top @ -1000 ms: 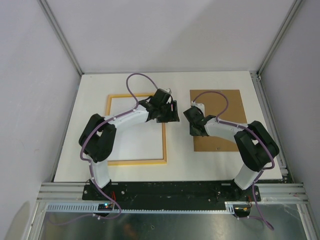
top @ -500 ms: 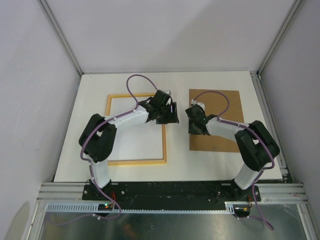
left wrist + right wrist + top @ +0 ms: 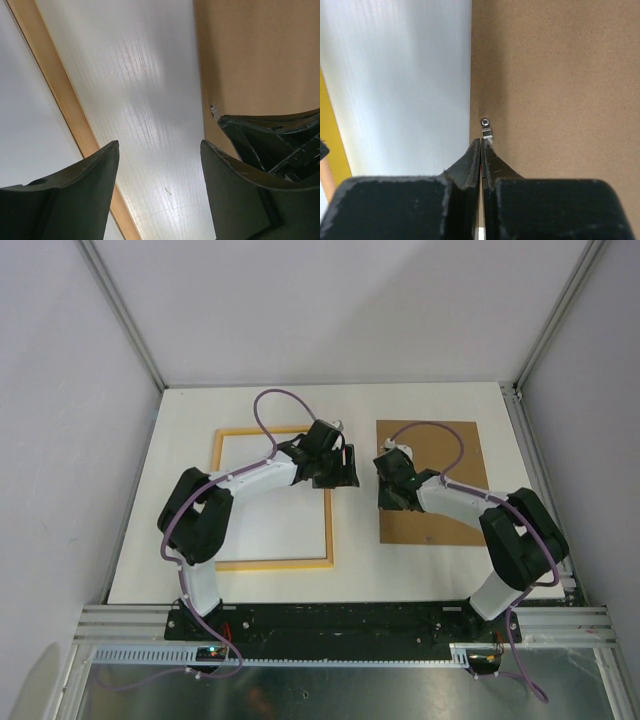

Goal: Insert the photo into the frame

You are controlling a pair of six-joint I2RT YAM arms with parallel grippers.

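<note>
The frame point(image 3: 329, 530) lies at the left with its pale wood back up; its rail also shows in the left wrist view point(image 3: 55, 85). A smooth white sheet fills it; no picture side of the photo shows. The brown backing board point(image 3: 470, 455) lies to the right. My right gripper point(image 3: 385, 492) is shut, its tips point(image 3: 481, 140) on a small metal tab point(image 3: 485, 127) at the board's left edge point(image 3: 555, 75). My left gripper point(image 3: 340, 468) is open and empty point(image 3: 159, 142) over the white strip between frame and board point(image 3: 260, 50).
The white table point(image 3: 350, 410) is fenced by grey walls and metal posts at the back and sides. The two grippers are close together in the gap between frame and board. The right gripper shows in the left wrist view point(image 3: 280, 140). The frame's yellow side point(image 3: 330, 130) shows at the right wrist view's left.
The right gripper has moved a little left and back, and the backing board has slid left with it, toward the frame. The left arm has barely moved.
</note>
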